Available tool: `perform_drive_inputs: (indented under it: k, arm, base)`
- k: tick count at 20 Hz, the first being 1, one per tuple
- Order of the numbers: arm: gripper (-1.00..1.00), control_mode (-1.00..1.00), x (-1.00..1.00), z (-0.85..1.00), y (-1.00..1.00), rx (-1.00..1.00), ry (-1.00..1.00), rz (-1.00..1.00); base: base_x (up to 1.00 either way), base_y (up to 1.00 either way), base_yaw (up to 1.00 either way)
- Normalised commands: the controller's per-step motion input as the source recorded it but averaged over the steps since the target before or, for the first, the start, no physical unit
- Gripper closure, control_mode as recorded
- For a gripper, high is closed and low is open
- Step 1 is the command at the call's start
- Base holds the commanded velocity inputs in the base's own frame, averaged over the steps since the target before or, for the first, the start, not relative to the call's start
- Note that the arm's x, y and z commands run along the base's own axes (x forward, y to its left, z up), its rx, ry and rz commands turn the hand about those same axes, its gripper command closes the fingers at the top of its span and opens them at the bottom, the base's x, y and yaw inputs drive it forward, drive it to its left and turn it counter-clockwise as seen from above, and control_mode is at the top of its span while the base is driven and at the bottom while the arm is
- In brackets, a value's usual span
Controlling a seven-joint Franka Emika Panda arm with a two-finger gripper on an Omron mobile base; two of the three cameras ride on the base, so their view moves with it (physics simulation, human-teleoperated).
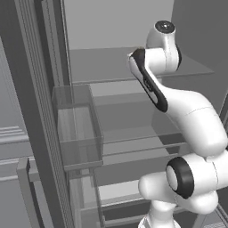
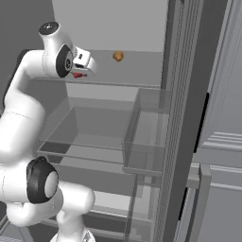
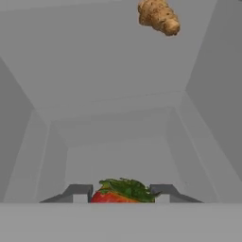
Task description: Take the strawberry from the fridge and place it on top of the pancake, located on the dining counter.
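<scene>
The jaws are closed on the strawberry (image 3: 122,193), which sits between the two dark fingertips (image 3: 75,193) in the hand view, its green leaves up. From the right base view the gripper (image 2: 81,73) reaches onto an upper glass shelf (image 2: 137,71) inside the open fridge (image 2: 113,23), a red speck at its tip. A tan lumpy food item (image 3: 159,16) lies farther back on the same shelf, well apart. A clear door bin (image 1: 78,129) hangs beside the shelves.
</scene>
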Motion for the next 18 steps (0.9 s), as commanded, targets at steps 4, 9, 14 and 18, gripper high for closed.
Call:
perform_drive_inputs:
  k: [4, 9, 14, 18]
  arm:
    - [1.0, -1.0, -1.0, 0.0, 0.01, 0.0, -0.01, 0.0]
    - [1.0, -1.0, -1.0, -0.05, 0.02, -0.02, 0.0, 0.04]
    - [1.0, -1.0, -1.0, -0.44, 0.0, -0.08, 0.01, 0.17]
    - [1.0, -1.0, -1.0, -0.61, -0.04, -0.01, 0.06, 0.17]
  base:
    - [0.0, 0.0, 0.0]
    - [0.0, 0.0, 0.0]
    - [0.0, 0.0, 0.0]
    - [0.0, 0.0, 0.0]
